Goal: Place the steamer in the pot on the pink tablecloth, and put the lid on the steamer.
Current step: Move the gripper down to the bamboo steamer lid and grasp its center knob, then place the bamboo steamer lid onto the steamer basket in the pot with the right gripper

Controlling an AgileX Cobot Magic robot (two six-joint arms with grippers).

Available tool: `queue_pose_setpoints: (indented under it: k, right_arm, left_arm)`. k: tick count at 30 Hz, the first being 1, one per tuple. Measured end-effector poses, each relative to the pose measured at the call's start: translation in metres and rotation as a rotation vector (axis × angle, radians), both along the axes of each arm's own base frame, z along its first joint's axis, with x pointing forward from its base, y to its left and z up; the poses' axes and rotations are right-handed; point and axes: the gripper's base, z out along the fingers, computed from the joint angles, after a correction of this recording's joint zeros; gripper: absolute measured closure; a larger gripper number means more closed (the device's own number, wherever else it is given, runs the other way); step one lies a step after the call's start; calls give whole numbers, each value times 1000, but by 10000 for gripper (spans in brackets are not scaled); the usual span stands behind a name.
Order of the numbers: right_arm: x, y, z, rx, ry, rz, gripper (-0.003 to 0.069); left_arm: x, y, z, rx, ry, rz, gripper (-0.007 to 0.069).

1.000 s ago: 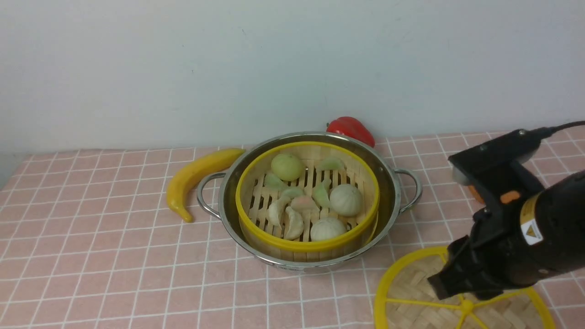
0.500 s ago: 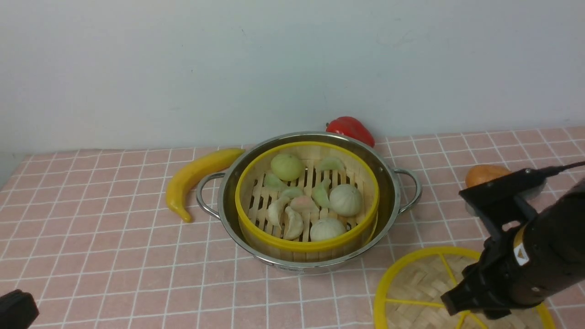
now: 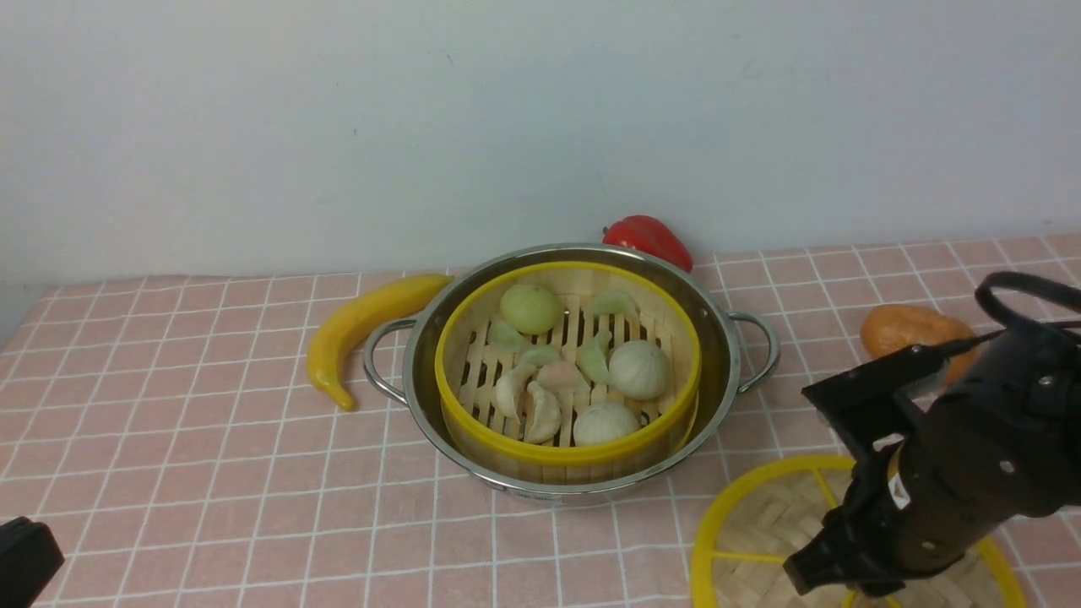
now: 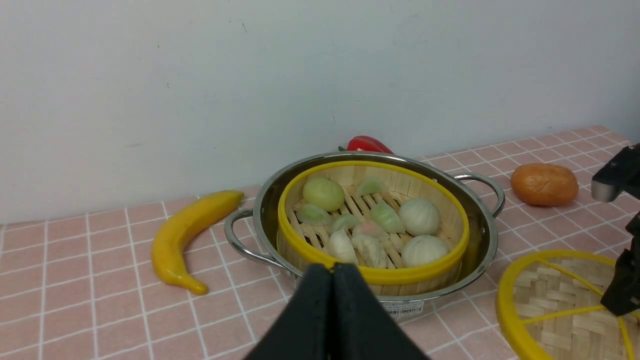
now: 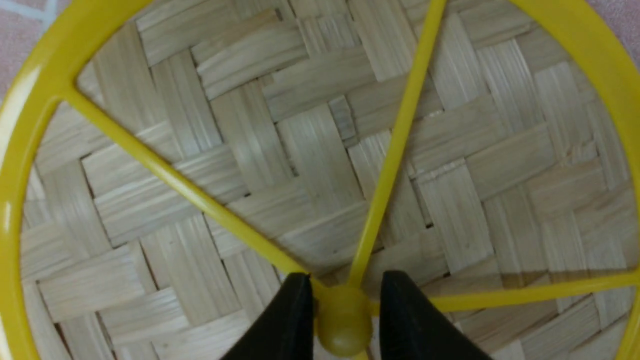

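The steamer [image 3: 566,452], holding toy buns and dumplings, sits inside the steel pot [image 3: 422,355] on the pink tablecloth [image 3: 169,473]. The lid [image 3: 760,523] lies flat on the cloth to the right of the pot, at the front edge of the view. My right gripper [image 5: 345,295] is down on the lid's middle, with its black fingers [image 5: 295,315] pressed to either side of the yellow centre knob [image 5: 342,325]. My left gripper [image 4: 332,270] is shut and empty, hovering high in front of the pot; only its corner [image 3: 25,561] shows in the front view.
A yellow banana [image 3: 363,325] lies just left of the pot's handle. A red pepper [image 3: 650,241] sits behind the pot against the wall. An orange bread-like lump [image 3: 908,329] rests right of the pot, behind my right arm.
My right arm has dropped down and swung over the lid, uncovering the orange lump, and its jaws have narrowed onto the knob. The left gripper's corner has come into the front view.
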Motion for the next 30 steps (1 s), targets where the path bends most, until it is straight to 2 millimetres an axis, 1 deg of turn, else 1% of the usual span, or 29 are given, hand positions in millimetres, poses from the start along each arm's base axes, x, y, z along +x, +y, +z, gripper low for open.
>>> queue_pose_setpoints:
  k: [1, 5, 6, 8, 9, 12, 13, 14, 15, 16, 17, 18, 19, 20, 21, 22, 23, 24, 25, 28, 29, 30]
  right_arm:
    - [0, 0, 0, -2, -4, -2, 515]
    - [1, -3, 6, -48, 26, -13, 514]
    - [1, -3, 8, -57, 33, -17, 514]
    - [1, -5, 21, -91, 62, -29, 514]
    - [0, -6, 23, -100, 70, -33, 514]
    - [0, -8, 63, -123, 67, -43, 514]
    - [2, -7, 67, -119, 58, -40, 514]
    - [6, -5, 89, -101, 17, -27, 514]
    - [9, -3, 100, -84, -9, -18, 514]
    - [15, 1, 118, -54, -55, -3, 514]
    - [15, 1, 118, -55, -55, -3, 514]
    - [26, 11, 145, 4, -127, 27, 514]
    - [27, 12, 148, 10, -133, 30, 514]
    - [33, 17, 156, 31, -153, 41, 514]
    - [48, 28, 174, 81, -199, 66, 514]
    - [55, 34, 175, 91, -202, 72, 514]
    - [64, 41, 182, 109, -226, 86, 514]
    - [80, 53, 180, 123, -228, 99, 514]
    - [88, 59, 183, 137, -242, 107, 514]
    - [119, 85, 166, 164, -228, 128, 514]
    - [130, 96, 157, 188, -210, 136, 514]
    - [134, 100, 154, 206, -203, 139, 514]
  left_arm:
    - [0, 0, 0, 0, 0, 0, 648]
    - [0, 0, 0, -1, 0, 0, 648]
    - [0, 0, 0, -1, 0, 0, 648]
    - [0, 0, 0, -1, 0, 0, 648]
    - [0, 0, 0, -1, 0, 0, 648]
    - [0, 0, 0, -1, 0, 0, 646]
    - [0, 0, 0, -1, 0, 0, 646]
    - [0, 0, 0, -1, 0, 0, 646]
    - [0, 0, 0, -1, 0, 0, 646]
    - [0, 0, 0, -1, 0, 0, 646]
    - [0, 0, 0, -1, 0, 0, 646]
    - [0, 0, 0, 0, 0, 0, 646]
    - [0, 0, 0, 0, 0, 0, 646]
    - [0, 0, 0, 0, 0, 0, 646]
    - [0, 0, 0, 0, 0, 0, 646]
    - [0, 0, 0, 0, 0, 0, 646]
    - [0, 0, 0, 1, 0, 0, 646]
    - [0, 0, 0, 4, -1, 0, 646]
    - [0, 0, 0, 4, -1, 0, 646]
    - [0, 0, 0, 9, -2, -1, 646]
    - [0, 0, 0, 12, -4, -1, 646]
    - [0, 0, 0, 13, -4, -1, 646]
